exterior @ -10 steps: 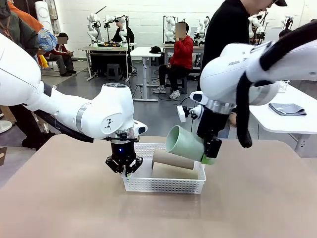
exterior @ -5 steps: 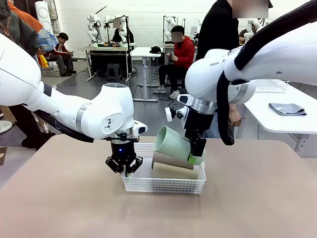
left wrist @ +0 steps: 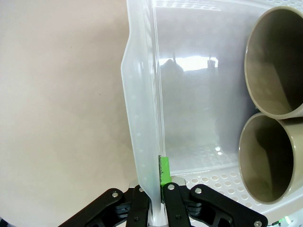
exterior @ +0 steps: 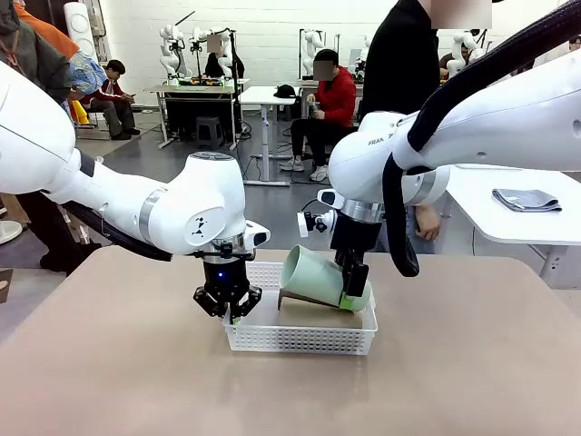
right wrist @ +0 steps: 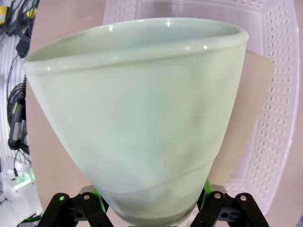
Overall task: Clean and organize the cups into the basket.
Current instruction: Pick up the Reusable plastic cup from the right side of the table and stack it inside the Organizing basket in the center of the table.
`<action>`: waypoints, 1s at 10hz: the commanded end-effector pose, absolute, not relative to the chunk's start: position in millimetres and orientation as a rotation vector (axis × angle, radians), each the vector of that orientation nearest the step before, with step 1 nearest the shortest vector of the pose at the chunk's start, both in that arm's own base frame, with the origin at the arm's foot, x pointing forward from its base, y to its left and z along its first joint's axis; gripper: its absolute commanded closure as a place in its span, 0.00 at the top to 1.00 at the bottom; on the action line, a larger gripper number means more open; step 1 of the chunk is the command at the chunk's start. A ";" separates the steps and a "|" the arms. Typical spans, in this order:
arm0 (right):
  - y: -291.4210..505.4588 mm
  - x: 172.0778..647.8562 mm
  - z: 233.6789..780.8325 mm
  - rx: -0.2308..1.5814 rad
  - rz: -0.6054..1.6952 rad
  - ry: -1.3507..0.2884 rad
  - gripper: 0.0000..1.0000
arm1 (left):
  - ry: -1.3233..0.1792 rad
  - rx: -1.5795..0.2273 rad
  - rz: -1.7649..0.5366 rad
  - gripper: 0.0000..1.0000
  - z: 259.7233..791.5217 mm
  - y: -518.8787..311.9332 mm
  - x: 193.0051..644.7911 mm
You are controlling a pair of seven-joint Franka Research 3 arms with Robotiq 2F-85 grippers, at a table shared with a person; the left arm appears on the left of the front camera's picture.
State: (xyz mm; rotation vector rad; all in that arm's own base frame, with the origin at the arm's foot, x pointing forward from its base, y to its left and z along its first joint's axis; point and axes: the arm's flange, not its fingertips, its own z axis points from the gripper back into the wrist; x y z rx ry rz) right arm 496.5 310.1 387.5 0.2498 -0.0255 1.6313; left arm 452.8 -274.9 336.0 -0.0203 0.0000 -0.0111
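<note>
The white lattice basket (exterior: 300, 338) sits mid-table. My left gripper (exterior: 228, 313) is shut on its left rim, and the left wrist view shows the thin wall (left wrist: 142, 118) pinched between the fingers. Two tan-brown cups (left wrist: 277, 61) (left wrist: 267, 163) lie on their sides inside, mouths toward that camera. My right gripper (exterior: 354, 292) is shut on the base of the pale mint green cup (exterior: 313, 275), which tilts with its mouth to the left just above the tan cups (exterior: 318, 313). In the right wrist view the mint cup (right wrist: 142, 118) hangs over the basket (right wrist: 279, 94).
A person in black stands at the table's far edge behind my right arm. The tan tabletop (exterior: 136, 381) spreads bare around the basket. A white side table (exterior: 526, 218) with a folded grey cloth stands at the right.
My right arm has carried the mint cup leftward and down, from beside the basket's right end to low over the tan cups. The left gripper has stayed on the rim.
</note>
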 end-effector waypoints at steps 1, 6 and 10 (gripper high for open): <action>317.2 502.4 383.1 0.208 1.623 -0.049 0.80 | -0.002 -0.026 -0.016 0.00 334.4 -272.4 451.3; 314.9 499.5 384.7 0.145 1.627 -0.066 1.00 | -0.002 -0.026 -0.016 0.00 334.4 -272.4 451.3; 315.5 496.9 384.7 0.117 1.620 -0.099 1.00 | -0.002 -0.026 -0.016 0.00 334.4 -272.4 451.3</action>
